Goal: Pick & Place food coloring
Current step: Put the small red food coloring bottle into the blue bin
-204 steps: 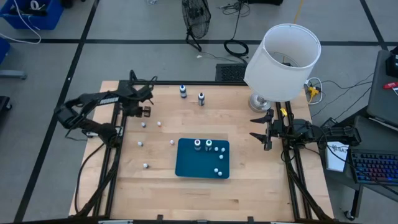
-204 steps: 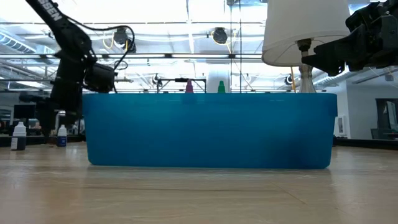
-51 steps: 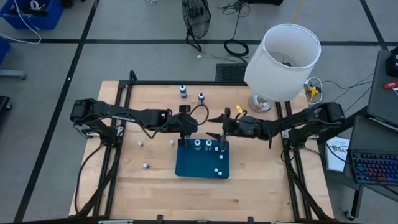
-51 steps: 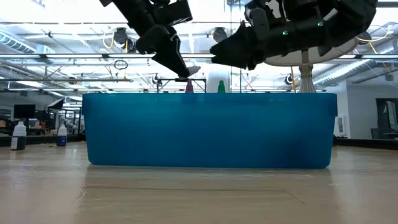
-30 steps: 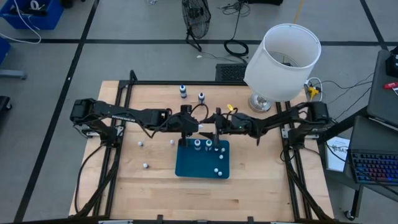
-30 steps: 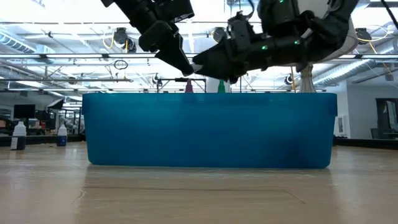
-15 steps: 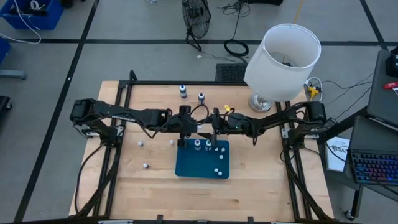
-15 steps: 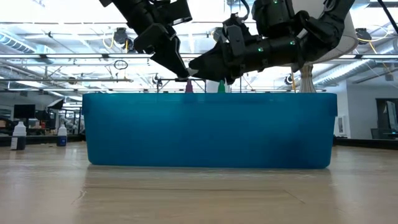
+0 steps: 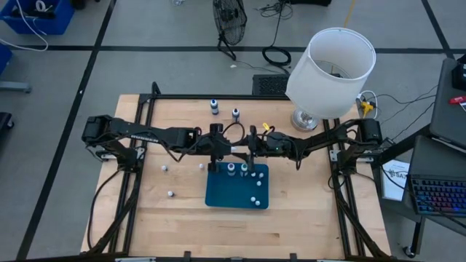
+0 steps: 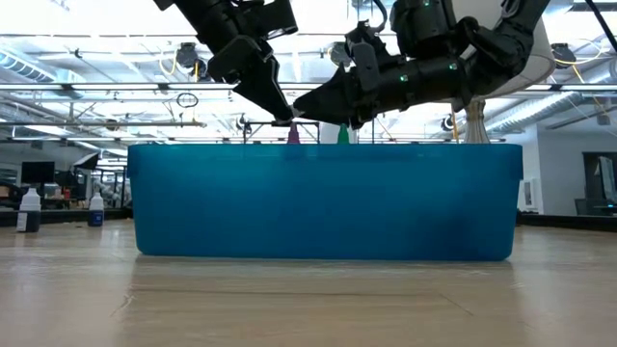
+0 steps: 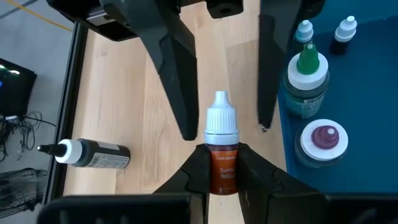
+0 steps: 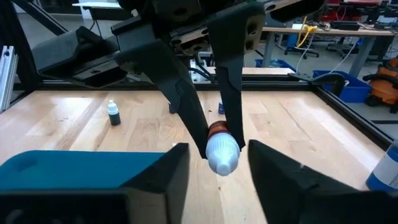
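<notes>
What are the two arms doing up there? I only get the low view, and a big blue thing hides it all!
Observer: The left gripper pinches a tiny bottle with a whitish cap.
Operator: And the other arm?
Observer: The right gripper is open, one finger on each side of that cap, not touching it.
Operator: What's the blue thing?
Observer: From above it's a blue tray with several little bottles on it.

Orange food coloring bottle [image 11: 221, 149] with white cap, held aloft beside the blue tray [image 9: 218, 195]
</notes>
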Robot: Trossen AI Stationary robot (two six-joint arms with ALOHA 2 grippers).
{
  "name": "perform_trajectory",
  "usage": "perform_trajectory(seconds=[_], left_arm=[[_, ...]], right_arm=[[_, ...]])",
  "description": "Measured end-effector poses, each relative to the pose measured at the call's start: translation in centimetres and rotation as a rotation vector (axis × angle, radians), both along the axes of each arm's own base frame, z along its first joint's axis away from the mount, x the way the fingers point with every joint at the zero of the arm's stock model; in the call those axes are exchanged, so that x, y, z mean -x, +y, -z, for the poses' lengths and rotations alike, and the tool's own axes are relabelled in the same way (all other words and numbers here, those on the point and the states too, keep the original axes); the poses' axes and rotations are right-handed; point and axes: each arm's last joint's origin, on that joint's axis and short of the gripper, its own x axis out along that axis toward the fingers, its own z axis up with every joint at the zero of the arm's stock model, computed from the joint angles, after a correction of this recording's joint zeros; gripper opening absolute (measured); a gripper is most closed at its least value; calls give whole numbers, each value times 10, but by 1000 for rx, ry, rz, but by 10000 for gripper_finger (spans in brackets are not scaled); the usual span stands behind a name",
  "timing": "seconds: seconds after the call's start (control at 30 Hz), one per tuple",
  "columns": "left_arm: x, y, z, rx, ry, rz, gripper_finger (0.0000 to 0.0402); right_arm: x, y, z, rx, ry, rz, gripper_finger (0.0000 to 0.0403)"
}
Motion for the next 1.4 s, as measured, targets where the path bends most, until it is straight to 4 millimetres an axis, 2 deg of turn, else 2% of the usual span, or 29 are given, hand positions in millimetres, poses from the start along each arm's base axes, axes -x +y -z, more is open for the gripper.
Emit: perform_trajectory(seconds=[0.37,0.5,0.57,0.7,0.87,1.03,1.2,1.3,1.4], left_arm=[[-1,0,0,17,-13,13,51],[-1,0,-1,7,-19,6,51],[-2,0,-2,-2,-37,-6,67],[0,-1,-12,11,-90,-25,139],[9,-2,-27,56,-136,9,205],[16,-2,-38,89,-167,80,233],[16,2,-43,126,-200,178,240],[16,8,-46,135,-227,182,240],[18,17,-36,146,-263,177,241]], right_arm=[[1,-6,2,8,22,9,41],[1,-4,1,42,20,3,40],[4,-1,-4,63,30,-5,40],[13,9,-22,98,42,-3,40],[31,28,-50,139,103,-14,40],[36,60,-90,213,311,4,40],[22,98,-125,287,540,11,40],[9,113,-129,276,713,-7,40],[-6,122,-125,181,872,-94,40]])
